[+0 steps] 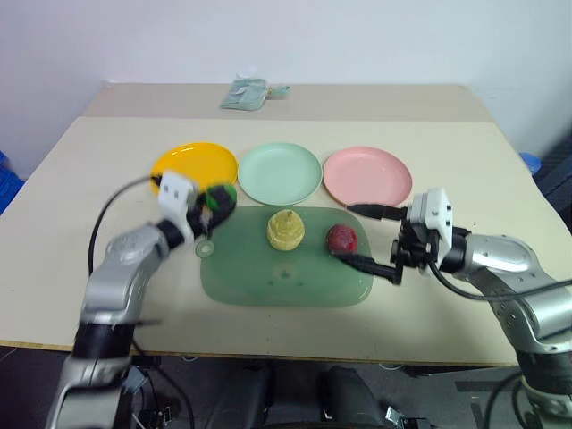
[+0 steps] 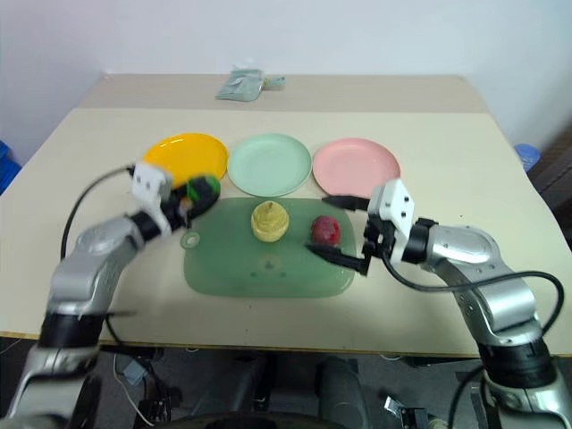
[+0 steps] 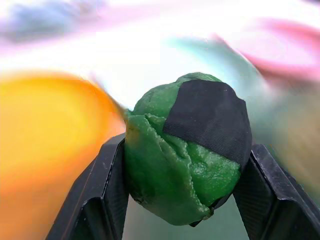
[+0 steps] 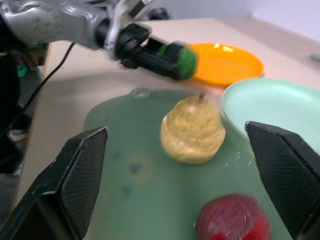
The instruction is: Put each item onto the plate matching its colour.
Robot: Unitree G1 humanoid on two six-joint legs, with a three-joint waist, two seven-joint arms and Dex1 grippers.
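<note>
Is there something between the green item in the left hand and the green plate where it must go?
Nothing visible blocks it. The left hand is shut on the green item above the tray's corner, and the mint green plate lies bare just beyond. The yellow item and red item sit aside on the tray.

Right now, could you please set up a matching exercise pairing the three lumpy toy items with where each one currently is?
Items:
1. green lumpy ball with a black patch
2. yellow ridged pear-shaped toy
3. dark red round toy

Places:
A. on the translucent green tray, at its middle
B. between the open right gripper's fingers, on the tray
C. clamped in the left gripper, lifted

Pairs: 1-C, 2-A, 3-B
</note>
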